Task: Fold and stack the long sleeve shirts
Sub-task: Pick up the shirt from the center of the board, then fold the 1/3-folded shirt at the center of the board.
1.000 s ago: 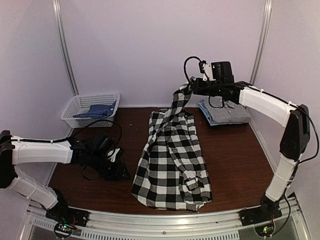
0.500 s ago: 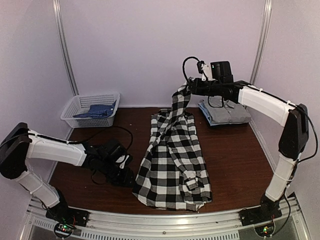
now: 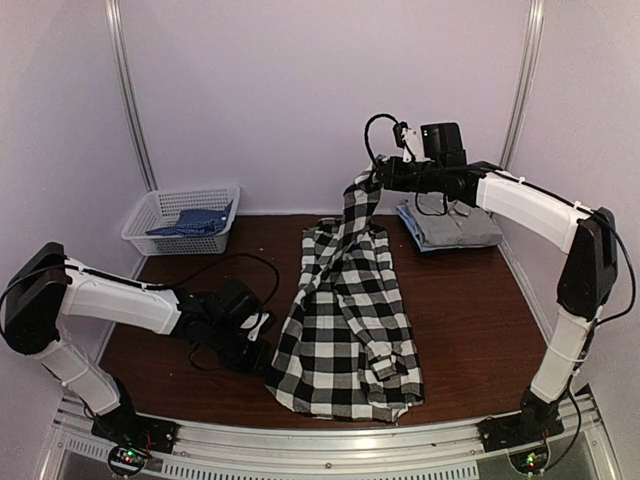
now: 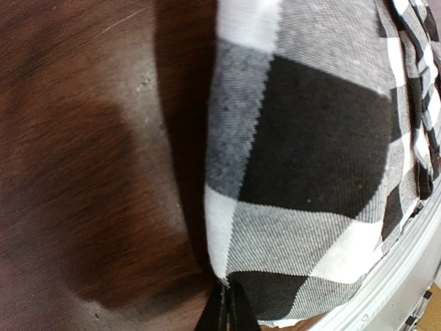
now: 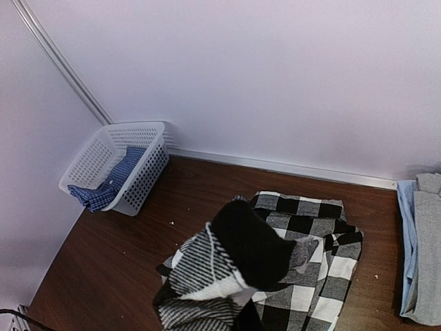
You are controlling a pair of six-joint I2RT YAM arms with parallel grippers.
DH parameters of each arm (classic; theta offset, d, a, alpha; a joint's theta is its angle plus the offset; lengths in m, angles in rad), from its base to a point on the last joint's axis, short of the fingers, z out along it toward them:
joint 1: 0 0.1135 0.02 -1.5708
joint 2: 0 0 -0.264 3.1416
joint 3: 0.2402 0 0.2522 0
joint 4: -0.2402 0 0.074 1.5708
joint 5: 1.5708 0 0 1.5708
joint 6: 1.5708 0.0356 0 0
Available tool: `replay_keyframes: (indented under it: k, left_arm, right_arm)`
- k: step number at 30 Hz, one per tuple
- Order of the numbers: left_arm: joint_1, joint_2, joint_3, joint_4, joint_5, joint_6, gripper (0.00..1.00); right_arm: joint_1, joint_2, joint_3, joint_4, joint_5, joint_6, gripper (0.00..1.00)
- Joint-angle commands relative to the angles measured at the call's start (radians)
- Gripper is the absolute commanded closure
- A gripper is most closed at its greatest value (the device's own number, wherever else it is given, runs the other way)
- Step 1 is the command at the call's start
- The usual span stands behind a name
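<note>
A big black-and-white checked cloth shirt (image 3: 345,330) lies lengthwise on the brown wooden table (image 3: 470,310). The left gripper (image 3: 268,354) is clamped on its near-left hem; the right gripper (image 3: 376,181) pinches 1 far end, lifted clear of the tabletop.

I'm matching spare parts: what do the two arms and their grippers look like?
The left arm and right arm have white tubular links with black joints. The left gripper and right gripper are black. Loose black cables loop near each wrist. The bases carry small green and red lights.
</note>
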Motion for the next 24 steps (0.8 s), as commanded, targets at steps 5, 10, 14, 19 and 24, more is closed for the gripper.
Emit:
replay_keyframes:
  k: [5,10,14,19,24]
  left_arm:
    - [-0.015,-0.089,0.039,-0.019,0.010,-0.003,1.00]
    - [-0.015,-0.145,0.056,-0.072,0.006,0.001,1.00]
    - [-0.043,-0.181,0.086,-0.113,0.015,0.020,1.00]
    - [-0.102,-0.147,0.178,-0.141,0.069,0.057,1.00]
    - [-0.140,-0.032,0.308,-0.169,0.125,0.104,1.00]
  right_arm:
    - [-0.002,-0.017,-0.009,0.021,-0.008,-0.010,1.00]
    - [-0.002,-0.019,-0.013,0.024,-0.011,-0.009,1.00]
    - [-0.002,-0.020,-0.009,0.022,-0.011,-0.014,1.00]
    - [-0.002,-0.023,-0.001,0.007,-0.002,-0.029,1.00]
    - [-0.002,-0.045,-0.005,-0.024,0.038,-0.053,1.00]
